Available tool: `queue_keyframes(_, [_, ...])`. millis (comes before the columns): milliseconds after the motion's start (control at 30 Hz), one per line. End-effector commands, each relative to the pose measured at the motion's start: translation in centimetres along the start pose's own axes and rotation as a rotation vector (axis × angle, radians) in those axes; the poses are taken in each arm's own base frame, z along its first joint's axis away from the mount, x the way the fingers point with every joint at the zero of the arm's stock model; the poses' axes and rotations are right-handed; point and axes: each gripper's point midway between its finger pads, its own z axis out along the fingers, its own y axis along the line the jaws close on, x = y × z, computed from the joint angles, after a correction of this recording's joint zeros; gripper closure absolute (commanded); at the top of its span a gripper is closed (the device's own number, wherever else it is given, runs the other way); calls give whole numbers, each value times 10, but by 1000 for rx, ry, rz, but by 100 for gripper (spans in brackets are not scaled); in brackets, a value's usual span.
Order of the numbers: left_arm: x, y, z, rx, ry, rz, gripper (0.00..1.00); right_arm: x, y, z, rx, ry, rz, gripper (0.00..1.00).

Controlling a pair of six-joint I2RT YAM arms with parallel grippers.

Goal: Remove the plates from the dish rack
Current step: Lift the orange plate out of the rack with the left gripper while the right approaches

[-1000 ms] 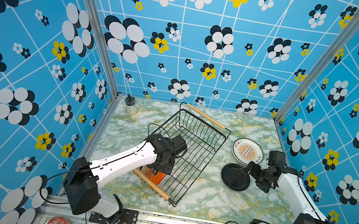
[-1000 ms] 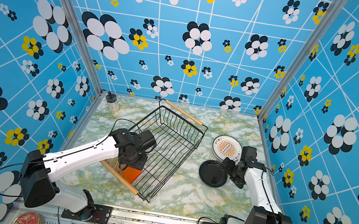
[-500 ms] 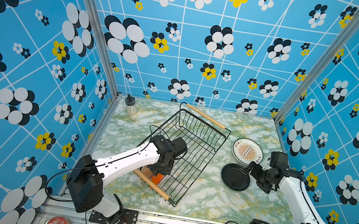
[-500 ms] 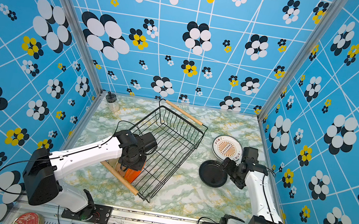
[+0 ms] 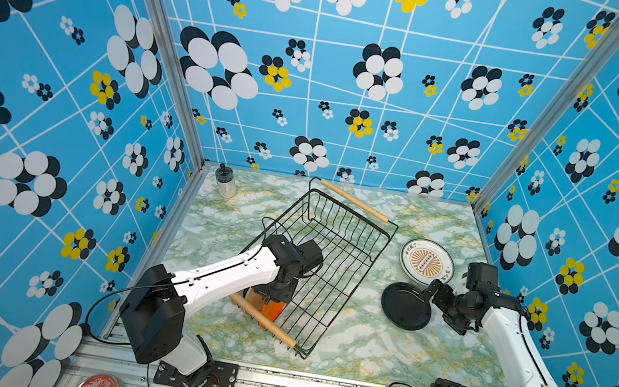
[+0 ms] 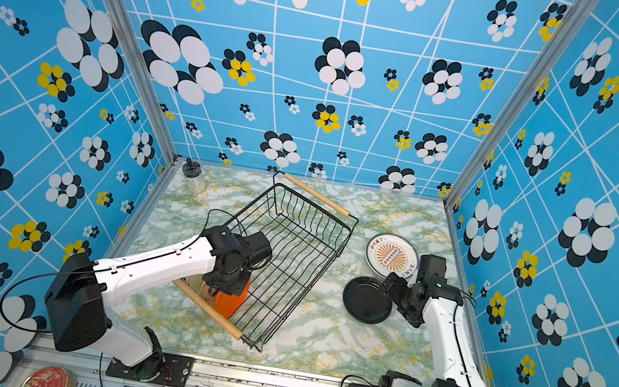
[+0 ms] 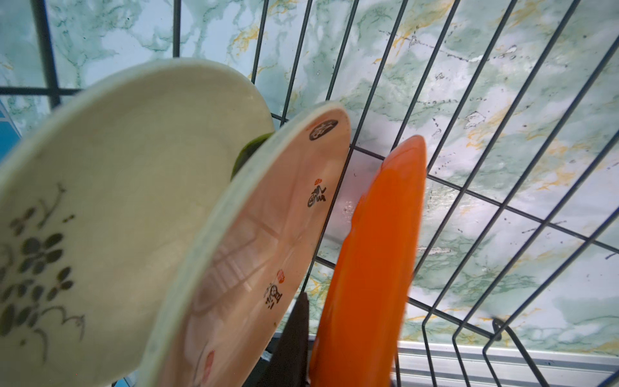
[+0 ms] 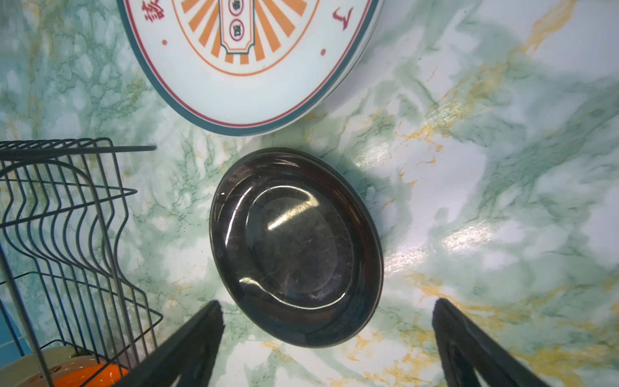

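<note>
The dish rack (image 5: pixel 353 200) lies slantwise across the centre of both top views. The plates left in it stand on edge in the slots at its lower end, so the left gripper (image 6: pixel 228 285) reaches in from above to take one by the rim. The left wrist view shows what the arm hides from above: a dark finger (image 7: pixel 291 341) stands between a tan printed plate (image 7: pixel 261 234) and the orange plate (image 7: pixel 375 251), with a cream plate (image 7: pixel 117 184) behind. The second finger is hidden, so I cannot tell whether the claw has clamped. At the right of the frame the right gripper (image 8: pixel 326 303) hangs wide open over the black plate (image 8: pixel 294 248), which lies flat beside the white printed plate (image 8: pixel 248 60). I judge both already unloaded.
</note>
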Motion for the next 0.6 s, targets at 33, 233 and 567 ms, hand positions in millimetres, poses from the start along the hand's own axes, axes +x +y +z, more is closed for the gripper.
queue_keyframes(33, [-1,0,2,-10,7,20,83,-2,8,-13,-24,-11,-3,1])
queue_keyframes(233, [-10,0,-6,3,-24,39,89,-2,10,-14,-34,-9,3,1])
queue_keyframes(567, [-35,-9,-33,43,-92,67,95,-3,11,-16,-39,-16,7,1])
